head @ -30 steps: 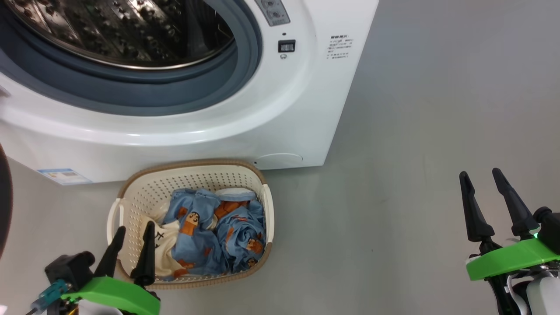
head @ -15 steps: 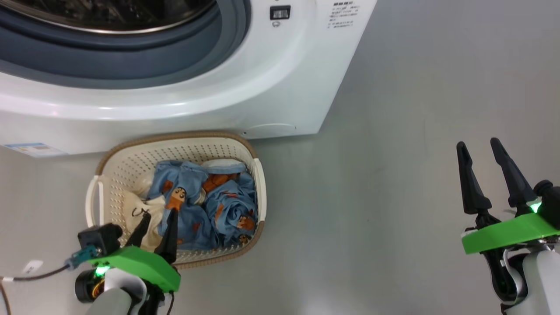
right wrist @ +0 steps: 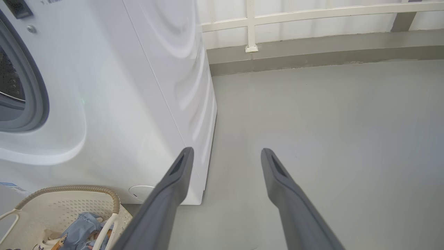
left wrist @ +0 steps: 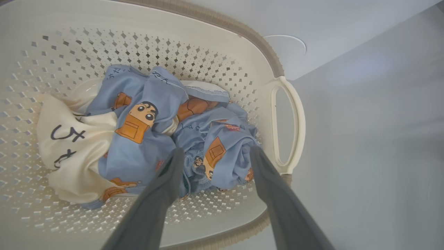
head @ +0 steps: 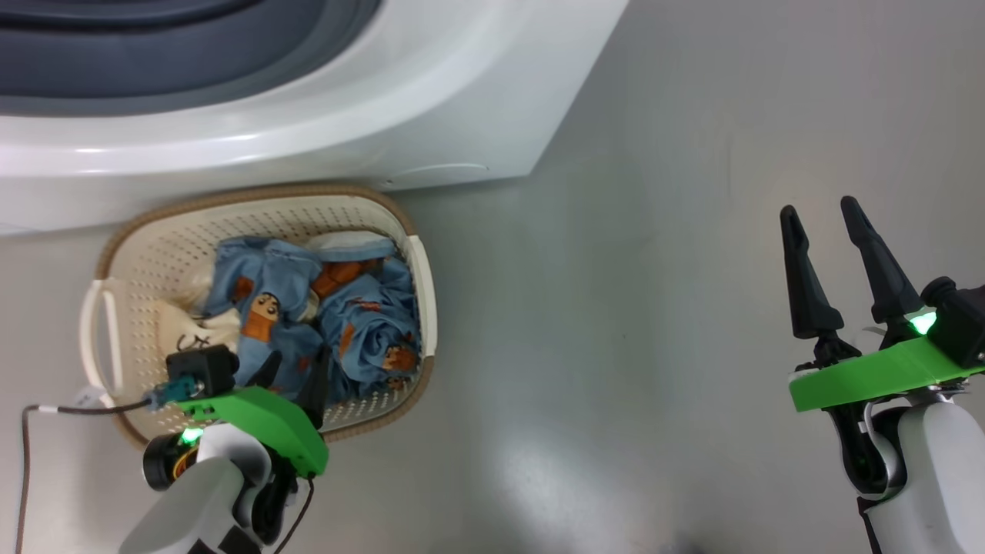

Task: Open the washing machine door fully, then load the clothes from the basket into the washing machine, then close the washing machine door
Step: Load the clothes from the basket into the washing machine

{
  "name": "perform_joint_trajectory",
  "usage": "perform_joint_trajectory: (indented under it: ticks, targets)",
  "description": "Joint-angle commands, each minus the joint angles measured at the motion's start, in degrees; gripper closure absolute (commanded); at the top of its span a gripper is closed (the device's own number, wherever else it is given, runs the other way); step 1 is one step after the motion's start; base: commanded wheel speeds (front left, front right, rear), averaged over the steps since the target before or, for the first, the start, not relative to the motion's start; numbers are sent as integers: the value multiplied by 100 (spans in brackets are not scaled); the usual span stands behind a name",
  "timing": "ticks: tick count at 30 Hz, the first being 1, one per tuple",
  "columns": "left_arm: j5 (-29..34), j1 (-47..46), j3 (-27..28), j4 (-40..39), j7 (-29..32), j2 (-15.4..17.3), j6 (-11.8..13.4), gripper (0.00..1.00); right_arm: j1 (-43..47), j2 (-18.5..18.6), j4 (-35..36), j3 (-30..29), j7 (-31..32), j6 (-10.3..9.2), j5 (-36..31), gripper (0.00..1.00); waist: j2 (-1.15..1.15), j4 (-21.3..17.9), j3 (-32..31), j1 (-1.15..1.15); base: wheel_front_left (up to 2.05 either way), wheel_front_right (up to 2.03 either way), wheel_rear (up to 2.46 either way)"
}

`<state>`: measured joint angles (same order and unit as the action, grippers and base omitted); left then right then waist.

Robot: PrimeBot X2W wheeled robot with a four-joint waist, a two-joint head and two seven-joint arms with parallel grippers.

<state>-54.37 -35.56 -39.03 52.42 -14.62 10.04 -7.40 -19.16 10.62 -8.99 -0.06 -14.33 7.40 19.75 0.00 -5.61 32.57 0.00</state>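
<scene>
The cream basket (head: 254, 192) with its brown rim stands on the floor against the front of the white washing machine (head: 308, 138). Light blue clothes (head: 362, 323) with orange prints and a cream piece (head: 188, 331) lie bunched inside. My left gripper (head: 296, 365) hangs open over the basket's near side. In the left wrist view its fingertips straddle a blue bundle (left wrist: 222, 152), holding nothing. My right gripper (head: 819, 208) stands open over bare floor, far right of the basket. The washing machine door is out of view; the grey gasket (head: 154, 69) shows uncovered.
Grey floor (head: 616, 308) stretches to the right of the machine. In the right wrist view a low kerb (right wrist: 312, 52) and a white railing (right wrist: 249, 21) close off the far side. A dark cable (head: 46, 412) trails from my left wrist.
The head camera has tipped down, so machine and basket slid up and left in view. My left gripper has come down and to the right over the blue clothes. The right gripper has moved down a little.
</scene>
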Motion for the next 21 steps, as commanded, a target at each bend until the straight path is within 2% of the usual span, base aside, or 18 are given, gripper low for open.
perform_joint_trajectory:
  ticks: [1,10,21]
  targets:
    - [-73,-68,46,-2,-16,200,-9,0,21,-4,142,157,-67,9,5,0,0,-134,177,0,0,0,0]
    - [-806,-559,-899,83,164,384,-9,0,-273,-117,165,262,-67,9,-4,0,0,-327,578,0,0,0,0]
    - [-1630,-952,-1704,60,423,599,-9,0,-443,-117,267,366,-67,9,-32,0,0,-527,933,0,0,0,0]
